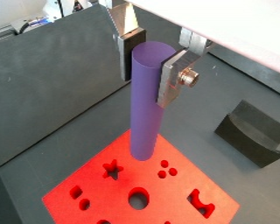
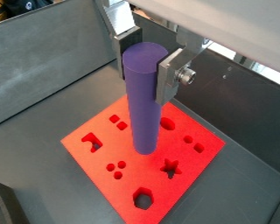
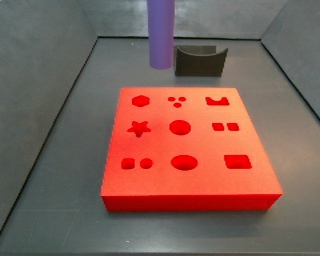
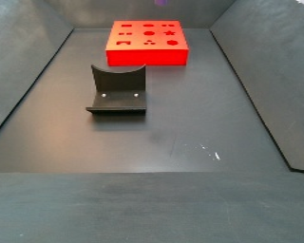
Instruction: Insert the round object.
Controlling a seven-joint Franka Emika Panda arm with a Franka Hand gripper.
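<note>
Currently gripper [image 1: 154, 54] clamps the purple cylinder peg [image 1: 146, 101] near its top, holding it upright above the red block [image 1: 136, 189] so its lower end can line up with the round hole [image 3: 180, 127], dark U-shaped holder [image 3: 200, 60] off behind

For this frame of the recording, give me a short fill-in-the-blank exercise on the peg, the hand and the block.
1. The hand grips a peg whose colour is ____.
2. The peg hangs upright, its lower end ____ the red block, not yet in a hole.
3. The cutout at the centre of the block's top face is shaped like a ____.
4. The dark grey U-shaped holder is ____.

Missing words: purple; above; circle; empty
</note>
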